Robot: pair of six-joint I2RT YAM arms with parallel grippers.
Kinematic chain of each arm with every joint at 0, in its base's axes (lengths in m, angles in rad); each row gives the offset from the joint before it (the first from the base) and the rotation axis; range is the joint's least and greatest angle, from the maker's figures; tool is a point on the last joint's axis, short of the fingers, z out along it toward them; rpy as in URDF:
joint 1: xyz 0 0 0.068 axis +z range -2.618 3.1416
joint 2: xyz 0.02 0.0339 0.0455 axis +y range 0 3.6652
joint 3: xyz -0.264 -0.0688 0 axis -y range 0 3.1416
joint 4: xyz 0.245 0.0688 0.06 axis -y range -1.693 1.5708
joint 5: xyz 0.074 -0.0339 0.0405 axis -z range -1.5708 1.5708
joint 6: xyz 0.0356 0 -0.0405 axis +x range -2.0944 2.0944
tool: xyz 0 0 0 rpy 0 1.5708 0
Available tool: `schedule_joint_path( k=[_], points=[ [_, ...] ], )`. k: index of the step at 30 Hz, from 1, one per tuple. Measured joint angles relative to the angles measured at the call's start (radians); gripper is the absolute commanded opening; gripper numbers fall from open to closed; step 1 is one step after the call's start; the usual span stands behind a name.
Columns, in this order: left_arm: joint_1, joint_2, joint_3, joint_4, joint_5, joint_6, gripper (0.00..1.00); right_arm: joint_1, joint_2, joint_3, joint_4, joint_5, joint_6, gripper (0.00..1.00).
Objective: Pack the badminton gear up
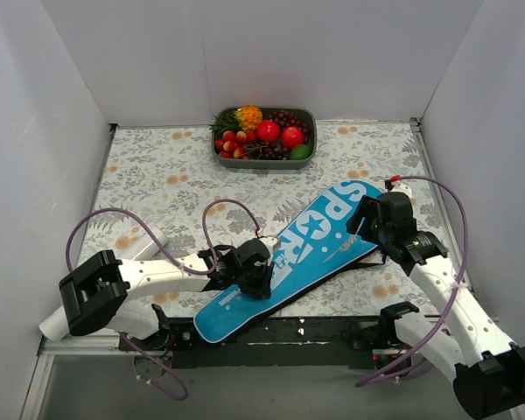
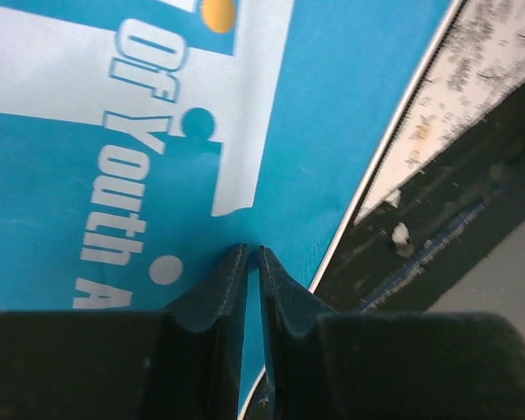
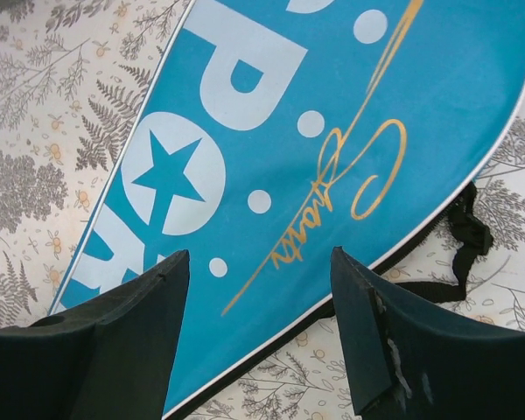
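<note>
The long blue bag (image 1: pixel 315 241) lettered "SPORT" lies slantwise across the near half of the table. My left gripper (image 1: pixel 255 278) is down on its narrow handle end. In the left wrist view its tips (image 2: pixel 253 249) rest on the blue fabric (image 2: pixel 315 105) near the white piping, jaws nearly together and nipping the cloth. My right gripper (image 1: pixel 369 220) hovers over the wide end; its jaws (image 3: pixel 258 254) stand wide apart above the bag (image 3: pixel 332 87) and hold nothing. A white shuttlecock tube (image 1: pixel 150 241) lies at the left, partly under my left arm. No rackets are in view.
A grey tray (image 1: pixel 262 164) of colourful fruit stands at the back middle. A black strap (image 3: pixel 464 232) trails from the bag's edge onto the flowered cloth. White walls close off the left, back and right. The dark mounting rail (image 1: pixel 289 331) runs along the near edge.
</note>
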Motion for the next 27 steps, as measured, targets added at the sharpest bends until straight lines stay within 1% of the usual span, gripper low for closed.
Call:
schedule_joint_path(
  k=[5, 11, 17, 27],
  points=[
    [-0.011, 0.055, 0.009, -0.015, -0.097, -0.043, 0.11, 0.010, 0.092, 0.006, 0.051, -0.050, -0.049, 0.72],
    [0.005, 0.128, 0.078, -0.064, -0.185, -0.053, 0.10, 0.014, 0.093, 0.006, 0.097, -0.072, -0.077, 0.72],
    [0.077, 0.172, 0.129, -0.082, -0.226, -0.004, 0.09, 0.015, 0.083, -0.027, 0.122, -0.069, -0.099, 0.73],
    [0.254, 0.279, 0.277, -0.158, -0.299, 0.149, 0.09, 0.015, 0.075, -0.084, 0.117, -0.033, -0.119, 0.73]
  ],
)
